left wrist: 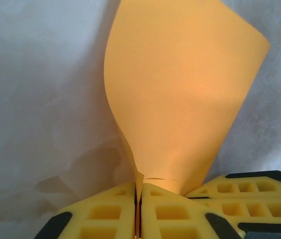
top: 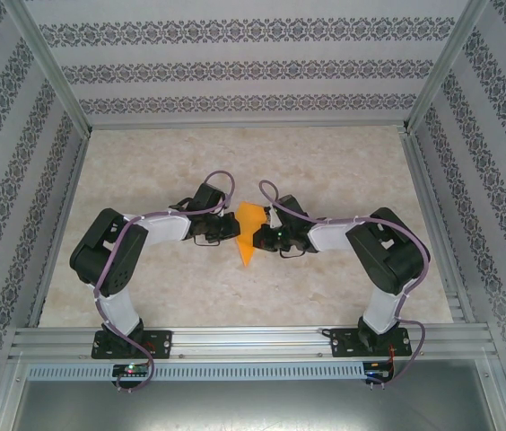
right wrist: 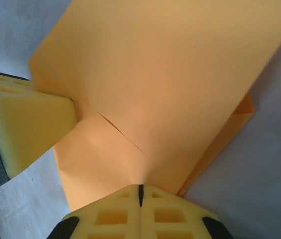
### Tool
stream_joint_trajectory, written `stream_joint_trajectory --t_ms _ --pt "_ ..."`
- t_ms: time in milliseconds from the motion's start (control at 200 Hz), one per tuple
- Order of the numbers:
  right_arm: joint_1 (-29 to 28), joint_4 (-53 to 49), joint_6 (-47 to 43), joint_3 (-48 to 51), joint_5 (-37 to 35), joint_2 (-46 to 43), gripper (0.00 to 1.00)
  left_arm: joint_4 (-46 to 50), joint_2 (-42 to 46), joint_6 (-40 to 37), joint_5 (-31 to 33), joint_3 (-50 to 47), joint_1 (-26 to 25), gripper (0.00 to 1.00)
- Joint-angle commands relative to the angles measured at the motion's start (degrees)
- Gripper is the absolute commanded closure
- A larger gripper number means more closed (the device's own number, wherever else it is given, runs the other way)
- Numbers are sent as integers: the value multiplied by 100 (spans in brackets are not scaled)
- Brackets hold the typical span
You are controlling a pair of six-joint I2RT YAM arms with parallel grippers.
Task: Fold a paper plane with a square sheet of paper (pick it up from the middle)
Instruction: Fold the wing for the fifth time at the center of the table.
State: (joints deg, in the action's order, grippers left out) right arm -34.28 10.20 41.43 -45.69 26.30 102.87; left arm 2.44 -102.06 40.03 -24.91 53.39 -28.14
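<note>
Orange sheet of paper (top: pixel 249 232) is held at the middle of the table (top: pixel 235 162), clamped from either side by the left gripper (top: pixel 231 226) and right gripper (top: pixel 266 235). Bare tabletop is left all round. The long axis is set near-to-far, tapering to a point toward the arm bases.

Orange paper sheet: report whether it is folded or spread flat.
Folded, not flat: the bright orange paper sheet shows two overlapping layers and a crease.
</note>
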Motion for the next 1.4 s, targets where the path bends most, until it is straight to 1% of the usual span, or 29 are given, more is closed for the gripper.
stream_joint_trajectory --t_ms 0,130,230,490,709,789,964,1104,1284,1399 --pt "-35 -240 -244 -126 -218 152 99 161 241 -104 -26 138 -76 84" --pt "-19 -350 -310 -100 -296 167 100 154 377 -75 -110 95 -69 74" --pt "7 -309 -302 -50 -260 181 100 32 488 18 -282 -22 -69 71" --pt "18 -290 -302 -10 -199 148 100 -68 510 70 -408 -242 -109 71" --pt "64 -255 -275 69 -173 76 100 49 685 26 -366 -338 -172 72" --pt "70 -238 -258 69 -154 75 100 114 707 -6 -388 -328 -176 74" --pt "72 -236 -249 52 -108 67 100 219 663 -87 -401 -281 -188 85" --pt "80 -221 -236 56 -74 51 100 302 627 -150 -417 -217 -198 92" --pt "80 -176 -223 56 -55 75 100 351 473 -210 -479 -70 -247 95" --pt "80 -152 -214 61 -40 91 100 363 392 -225 -501 34 -284 95"
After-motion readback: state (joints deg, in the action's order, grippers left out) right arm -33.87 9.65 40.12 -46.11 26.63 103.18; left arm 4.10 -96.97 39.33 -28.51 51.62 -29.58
